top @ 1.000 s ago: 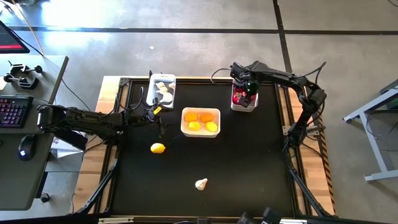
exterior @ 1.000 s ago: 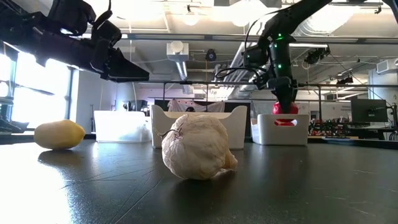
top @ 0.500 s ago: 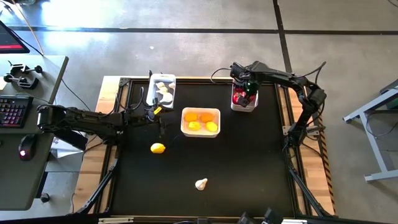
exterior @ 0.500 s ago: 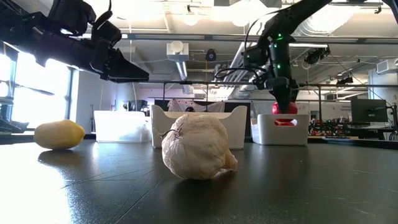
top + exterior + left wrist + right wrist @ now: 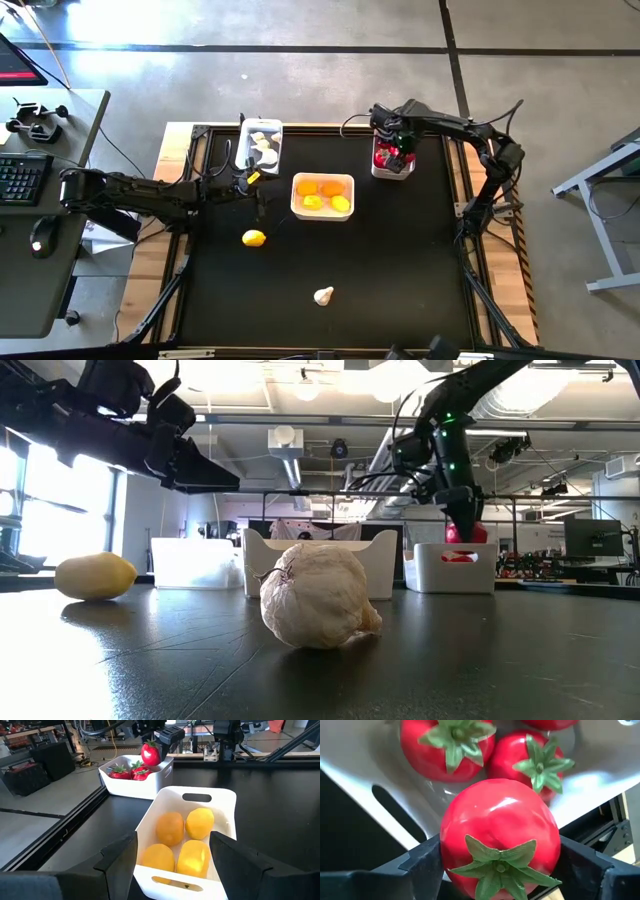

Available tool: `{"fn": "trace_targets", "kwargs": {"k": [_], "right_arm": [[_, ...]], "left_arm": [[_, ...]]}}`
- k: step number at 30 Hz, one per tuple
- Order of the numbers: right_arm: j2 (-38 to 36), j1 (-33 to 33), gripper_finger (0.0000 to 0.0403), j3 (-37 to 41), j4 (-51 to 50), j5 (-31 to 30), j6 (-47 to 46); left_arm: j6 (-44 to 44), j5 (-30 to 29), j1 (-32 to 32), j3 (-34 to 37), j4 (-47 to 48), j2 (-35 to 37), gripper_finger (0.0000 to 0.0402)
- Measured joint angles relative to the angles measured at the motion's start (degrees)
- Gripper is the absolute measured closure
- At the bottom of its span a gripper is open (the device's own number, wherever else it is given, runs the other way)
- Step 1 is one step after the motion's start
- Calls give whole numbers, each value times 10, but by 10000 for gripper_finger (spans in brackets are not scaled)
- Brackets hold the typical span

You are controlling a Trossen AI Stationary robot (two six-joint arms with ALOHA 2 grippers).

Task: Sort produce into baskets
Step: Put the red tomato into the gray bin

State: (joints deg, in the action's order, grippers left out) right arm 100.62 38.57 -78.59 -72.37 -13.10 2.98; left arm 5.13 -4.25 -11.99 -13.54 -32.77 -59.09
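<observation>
- The table (image 5: 400, 260) carries three bins along its far edge; the tomato bin (image 5: 391, 165) sits at the far right corner.
- The right gripper (image 5: 397, 152), jaws clamped on a red tomato (image 5: 499, 832), hangs over that bin; it should release low, above the fruit inside.
- The left gripper (image 5: 256, 190), jaws spread and empty, waits near the left edge, close to the loose lemon (image 5: 254, 238).

3 white baskets stand in the far half of the table. The narrow left basket (image 5: 262, 145) holds whitish garlic bulbs; the wider middle basket (image 5: 322, 197) holds 2 oranges and 2 yellow lemons (image 5: 185, 840); the narrow right basket (image 5: 391, 160) holds red fruits (image 5: 131, 771). A red, green-topped tomato (image 5: 500, 836) hangs pinched above the right basket. A lemon (image 5: 254, 238) and a garlic bulb (image 5: 323, 296) lie loose nearer.
</observation>
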Motion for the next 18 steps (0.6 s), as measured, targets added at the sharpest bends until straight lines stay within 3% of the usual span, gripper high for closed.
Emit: {"fn": "trace_targets", "kwargs": {"k": [7,15,18], "right_arm": [[0,1,141,0,-3,23,-4],[0,-23,45,0,12,11,-3],[0,-23,29,0,11,12,-1]], "left_arm": [[0,0,0,0,0,0,168],[0,0,0,0,5,0,168],[0,0,0,0,5,0,168]]}}
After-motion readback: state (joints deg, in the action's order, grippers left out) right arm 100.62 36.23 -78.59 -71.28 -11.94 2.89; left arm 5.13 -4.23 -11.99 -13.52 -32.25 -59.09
